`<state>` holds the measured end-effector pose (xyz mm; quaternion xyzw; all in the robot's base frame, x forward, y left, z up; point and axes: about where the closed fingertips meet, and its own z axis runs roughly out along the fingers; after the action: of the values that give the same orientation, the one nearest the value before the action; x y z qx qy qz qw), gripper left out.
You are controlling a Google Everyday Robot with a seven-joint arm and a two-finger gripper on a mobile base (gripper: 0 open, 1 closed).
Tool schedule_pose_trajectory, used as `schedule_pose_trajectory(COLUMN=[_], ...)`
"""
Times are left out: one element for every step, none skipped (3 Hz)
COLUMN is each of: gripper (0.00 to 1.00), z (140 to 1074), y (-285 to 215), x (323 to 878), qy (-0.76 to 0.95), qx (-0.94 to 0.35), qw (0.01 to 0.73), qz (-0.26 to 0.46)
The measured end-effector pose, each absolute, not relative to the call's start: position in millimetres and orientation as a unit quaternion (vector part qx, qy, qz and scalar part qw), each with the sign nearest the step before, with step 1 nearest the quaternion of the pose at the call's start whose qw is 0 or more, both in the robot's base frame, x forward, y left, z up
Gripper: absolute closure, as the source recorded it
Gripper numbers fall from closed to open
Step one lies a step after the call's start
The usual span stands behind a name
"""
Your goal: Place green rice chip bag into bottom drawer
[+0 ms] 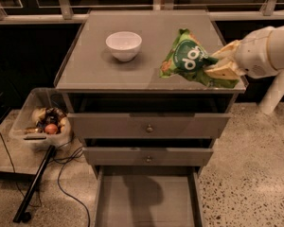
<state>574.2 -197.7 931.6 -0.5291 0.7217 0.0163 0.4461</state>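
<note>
The green rice chip bag (189,56) is lifted off the cabinet top (132,70) at its right side and hangs tilted, its white "pop" lettering facing me. My gripper (217,65) reaches in from the right and is shut on the bag's right end. The bottom drawer (146,197) is pulled open below the cabinet front, and its flat floor is bare.
A white bowl (124,45) stands on the cabinet top to the left of the bag. Two knobbed drawer fronts (149,126) sit above the open drawer. A clear bin of odds and ends (40,122) and a black cable lie on the floor at left.
</note>
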Motion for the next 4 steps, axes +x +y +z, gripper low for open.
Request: schedule_pose_trajectory(gripper=[1.0,1.0,1.0,1.0], z=[939,939,938,900], y=[-205,-212,-212,-185], x=[531,486,486,465], qy=[0.724,0.737,0.737,0.739], qx=[-0.519,-0.503,-0.503,-0.516], qw=[0.455,0.451,0.451,0.43], qz=[0.01,0.006,0.006,0.045])
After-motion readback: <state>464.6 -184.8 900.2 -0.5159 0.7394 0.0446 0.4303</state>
